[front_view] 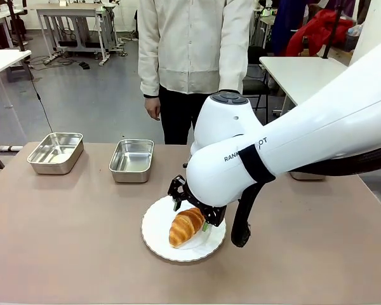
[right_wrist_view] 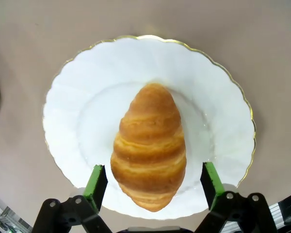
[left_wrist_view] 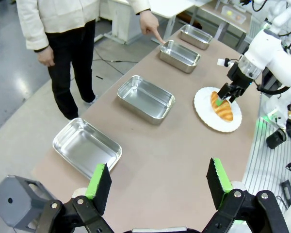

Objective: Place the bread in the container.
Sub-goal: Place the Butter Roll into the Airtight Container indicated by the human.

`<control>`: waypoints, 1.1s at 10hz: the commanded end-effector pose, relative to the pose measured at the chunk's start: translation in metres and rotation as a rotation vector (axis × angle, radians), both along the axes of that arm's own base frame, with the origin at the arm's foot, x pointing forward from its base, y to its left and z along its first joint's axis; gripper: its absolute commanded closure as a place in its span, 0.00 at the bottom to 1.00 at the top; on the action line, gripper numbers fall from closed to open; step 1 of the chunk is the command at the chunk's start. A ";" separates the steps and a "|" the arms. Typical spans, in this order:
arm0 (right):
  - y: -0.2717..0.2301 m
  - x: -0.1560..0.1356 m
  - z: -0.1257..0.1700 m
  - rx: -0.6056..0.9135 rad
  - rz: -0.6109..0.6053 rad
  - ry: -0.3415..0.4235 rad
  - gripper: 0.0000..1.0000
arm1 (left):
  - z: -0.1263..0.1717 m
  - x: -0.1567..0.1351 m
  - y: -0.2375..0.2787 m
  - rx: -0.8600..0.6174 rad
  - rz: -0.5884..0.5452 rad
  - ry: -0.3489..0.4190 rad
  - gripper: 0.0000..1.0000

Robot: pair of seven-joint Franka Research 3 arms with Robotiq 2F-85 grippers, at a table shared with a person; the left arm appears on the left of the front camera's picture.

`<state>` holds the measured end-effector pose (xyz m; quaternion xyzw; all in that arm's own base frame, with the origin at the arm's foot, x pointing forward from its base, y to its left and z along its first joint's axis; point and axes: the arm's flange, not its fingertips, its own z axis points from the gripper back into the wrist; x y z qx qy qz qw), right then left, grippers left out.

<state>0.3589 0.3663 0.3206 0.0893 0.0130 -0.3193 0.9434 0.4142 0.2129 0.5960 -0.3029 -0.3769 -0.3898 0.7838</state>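
The bread [right_wrist_view: 149, 145] is found lying on the white plate [right_wrist_view: 87, 87], straddled by the right gripper [right_wrist_view: 154, 175], spread wide. The left gripper [left_wrist_view: 160, 182] is held wide open, empty.

Brown table [front_view: 63, 248] with a plain matte top. Along its far edge stands a row of four steel pans [left_wrist_view: 87, 145] [left_wrist_view: 146, 98] [left_wrist_view: 179, 55] [left_wrist_view: 198, 36], apart from one another, open side up. Nearer the robot's side lies a round white plate [front_view: 153, 230] with a scalloped gilt rim.
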 end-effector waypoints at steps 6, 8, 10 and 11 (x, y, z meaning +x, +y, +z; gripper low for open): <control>0.014 0.008 -0.019 -0.007 -0.001 0.047 0.00 | 0.001 -0.002 0.000 -0.004 -0.010 -0.010 0.00; 0.014 0.011 -0.019 -0.018 0.001 0.051 0.00 | 0.001 -0.002 0.000 -0.004 -0.010 -0.010 0.00; 0.017 0.014 -0.021 -0.025 0.007 0.065 0.00 | 0.001 -0.002 0.000 -0.004 -0.010 -0.010 0.00; 0.018 0.015 -0.023 -0.024 0.011 0.074 0.00 | 0.001 -0.002 0.000 -0.004 -0.010 -0.010 0.00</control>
